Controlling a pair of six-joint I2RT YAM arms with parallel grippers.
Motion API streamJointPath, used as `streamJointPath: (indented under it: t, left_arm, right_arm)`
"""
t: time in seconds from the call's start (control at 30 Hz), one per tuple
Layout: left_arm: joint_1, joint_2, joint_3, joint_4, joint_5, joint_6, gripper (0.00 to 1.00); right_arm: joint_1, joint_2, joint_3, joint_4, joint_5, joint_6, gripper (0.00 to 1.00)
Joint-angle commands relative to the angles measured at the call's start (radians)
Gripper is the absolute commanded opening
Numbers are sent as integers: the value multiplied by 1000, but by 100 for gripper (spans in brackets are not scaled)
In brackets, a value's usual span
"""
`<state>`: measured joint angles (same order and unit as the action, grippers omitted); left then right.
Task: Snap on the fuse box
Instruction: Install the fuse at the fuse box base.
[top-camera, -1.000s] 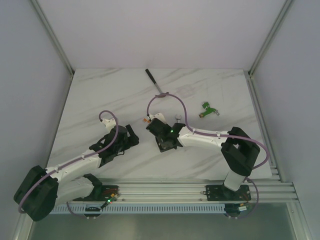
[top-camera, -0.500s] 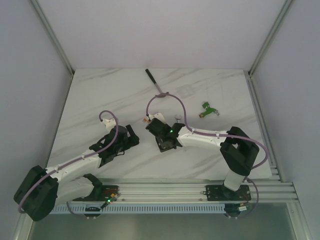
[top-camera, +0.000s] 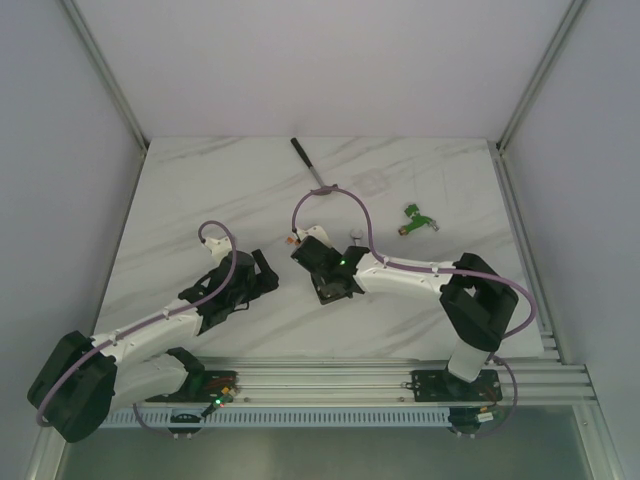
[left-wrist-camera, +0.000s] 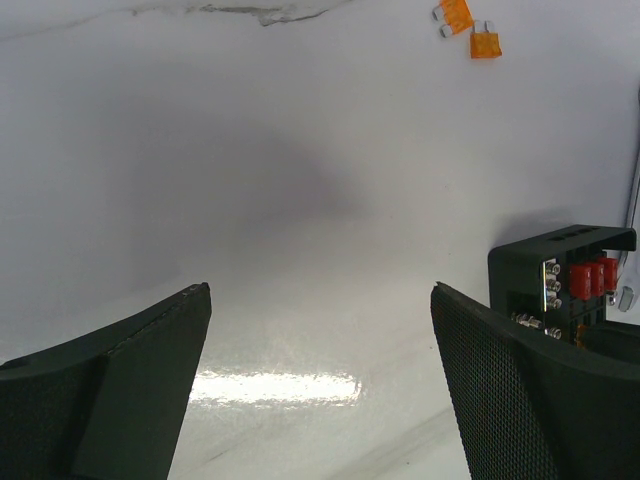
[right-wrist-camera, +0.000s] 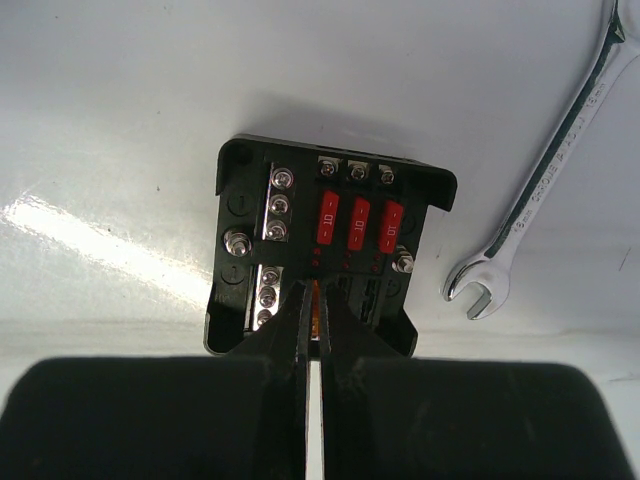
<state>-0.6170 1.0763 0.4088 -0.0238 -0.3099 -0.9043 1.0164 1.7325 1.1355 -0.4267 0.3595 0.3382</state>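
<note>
The fuse box is a black, squarish open box on the white table, with three red fuses in a row and screw terminals on its left side. My right gripper is directly over the box's near half, shut on a small orange fuse whose sliver shows between the fingertips at a slot. In the top view the right gripper covers the box. My left gripper is open and empty above bare table, with the fuse box just beyond its right finger. In the top view the left gripper lies left of the box.
A silver open-end wrench lies right of the box. Two loose orange fuses lie farther out on the table. A green connector piece sits at the right, and a dark-handled tool lies near the back.
The right gripper has held still over the box. The left arm has not moved.
</note>
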Motion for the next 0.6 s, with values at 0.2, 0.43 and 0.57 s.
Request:
streamJointPath:
  t: [0.2,0.43,0.57]
  left_arm:
    - [5,-5,30,-13,14,-4,100]
    - [5,-4,33,-13,16,-2,100]
    - [6,-2,34,-13,16,-3,100]
  right_arm:
    - [5,-27,-33,8,-38,18,9]
    - [5,-23,-34,15,-54,28,13]
    - [6,-32,-40,16,-53,31,16]
